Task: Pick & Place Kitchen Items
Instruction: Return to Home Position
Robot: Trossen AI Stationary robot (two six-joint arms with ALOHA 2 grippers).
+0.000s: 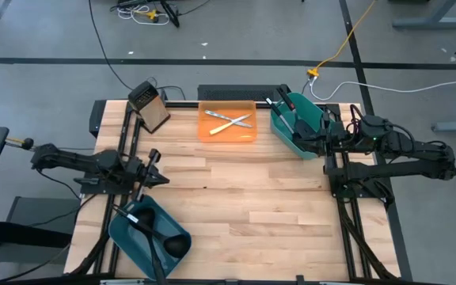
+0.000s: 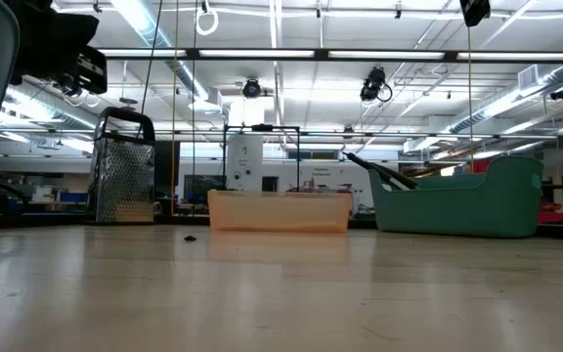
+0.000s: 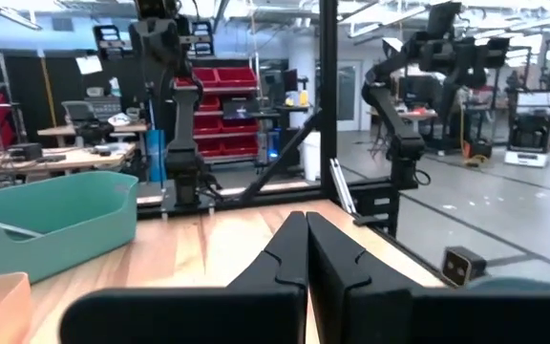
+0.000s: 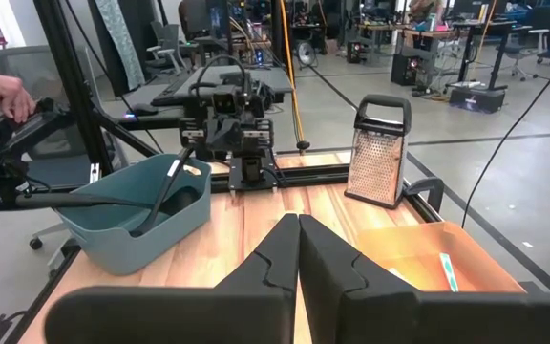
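While both arms rest at opposite sides of the table, neither holds anything: left gripper (image 3: 306, 225) clenched, its fingers pressed flat together, empty; right gripper (image 4: 298, 227) likewise clamped on nothing, just beside the far-right teal bin (image 1: 313, 119). A yellow-handled knife and a silver utensil lie crossed in the orange tray (image 1: 244, 106) at the far edge, middle. One black ladle (image 1: 150, 229) lies slantwise in the near-left teal bin (image 1: 119, 236), bowl toward the near edge. Black handles (image 1: 284, 105) lean out of the far-right bin; probably a ladle or spatulas, but the heads are hidden. Metal box grater (image 1: 150, 107) stands left of the tray. Bare tabletop (image 1: 244, 198) between.
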